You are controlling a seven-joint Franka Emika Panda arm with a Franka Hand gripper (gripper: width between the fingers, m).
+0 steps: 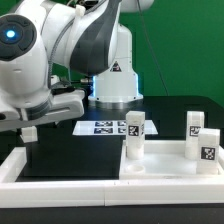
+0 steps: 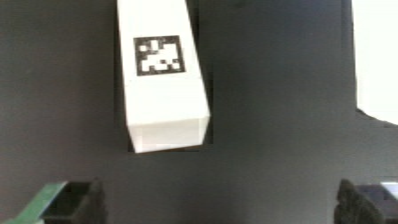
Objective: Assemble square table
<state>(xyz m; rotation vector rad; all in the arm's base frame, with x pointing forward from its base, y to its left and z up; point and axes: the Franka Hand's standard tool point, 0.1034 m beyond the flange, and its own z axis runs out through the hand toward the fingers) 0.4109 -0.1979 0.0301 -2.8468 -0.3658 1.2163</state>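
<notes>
Spread wide, the jaws, holding nothing: only the two dark fingertips [image 2: 61,203] seen in the wrist view, at opposite corners, with bare black worktop [image 2: 267,170] between. Hanging just above that surface, touching no part.

Straight ahead of the open gap, lying flat: one white leg [image 2: 169,75], long side running away from the jaws, its near end blunt and square, its black-and-white tag facing up at the far half. Apart from both fingertips, outside the gap, slightly nearer one fingertip than the other. Past it to one side, at the picture's edge, a scrap of white, too cropped to name.

Seen from the exterior view: the arm [image 1: 60,50] at 10 o'clock, bent low over the worktop toward 9 o'clock. Near the picture's middle, beyond the black surface, the marker board [image 1: 105,127], flat. From 3 to 5 o'clock, well apart from the jaws, the white square top [image 1: 165,160] with its raised rim. Upright there, three more legs: one [image 1: 134,137] at the top's far-left corner, two [image 1: 195,124] [image 1: 208,148] close together at 3 o'clock, tags facing the camera. Whether seated in sockets or merely standing, cannot tell.
</notes>
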